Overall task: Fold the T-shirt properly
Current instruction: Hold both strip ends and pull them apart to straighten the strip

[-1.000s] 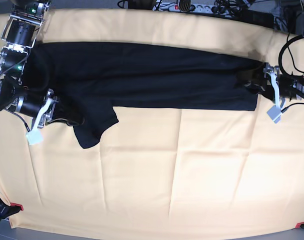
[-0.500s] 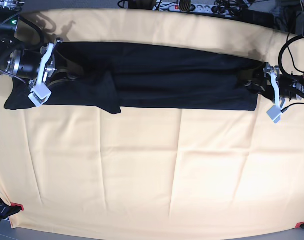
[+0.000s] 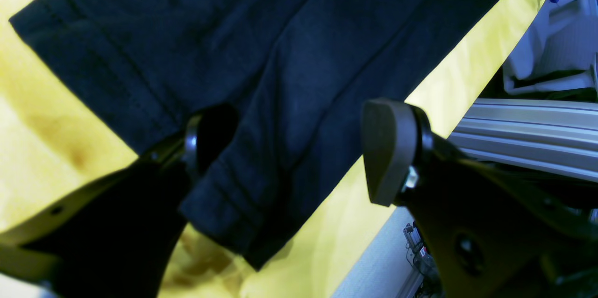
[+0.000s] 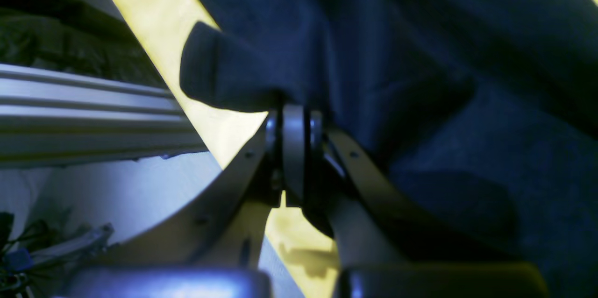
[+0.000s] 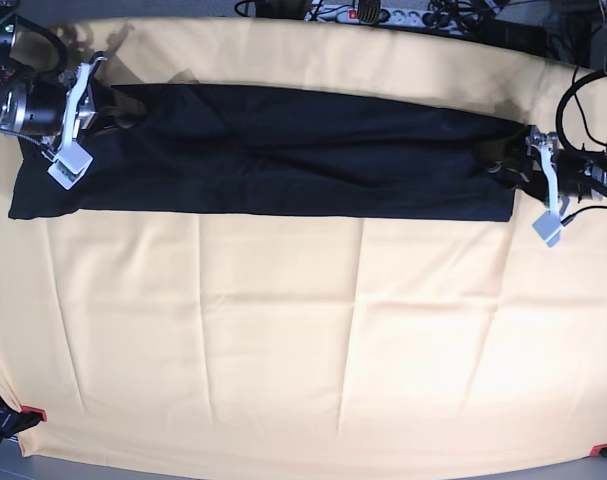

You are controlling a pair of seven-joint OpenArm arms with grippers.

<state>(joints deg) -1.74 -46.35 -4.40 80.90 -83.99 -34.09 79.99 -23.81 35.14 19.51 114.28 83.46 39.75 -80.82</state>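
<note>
The black T-shirt (image 5: 283,150) lies as a long, narrow folded band across the back of the table. My right gripper (image 5: 91,118) is at its left end, shut on a fold of the cloth; the right wrist view shows the pads pressed together (image 4: 294,144) with dark cloth (image 4: 444,102) bunched above them. My left gripper (image 5: 523,165) is at the band's right end. In the left wrist view it is open (image 3: 299,148), the jaws standing wide apart, with the hemmed edge of the shirt (image 3: 280,55) lying between them.
An orange-yellow cloth (image 5: 333,340) covers the table. A power strip and cables (image 5: 383,12) lie along the back edge. Red clips (image 5: 33,413) hold the front corners. An aluminium rail (image 3: 523,125) runs beside the table's back edge.
My right gripper carried the hanging sleeve from the front left up and back onto the band. The shirt's left end is still bunched at that gripper. The left arm has not moved.
</note>
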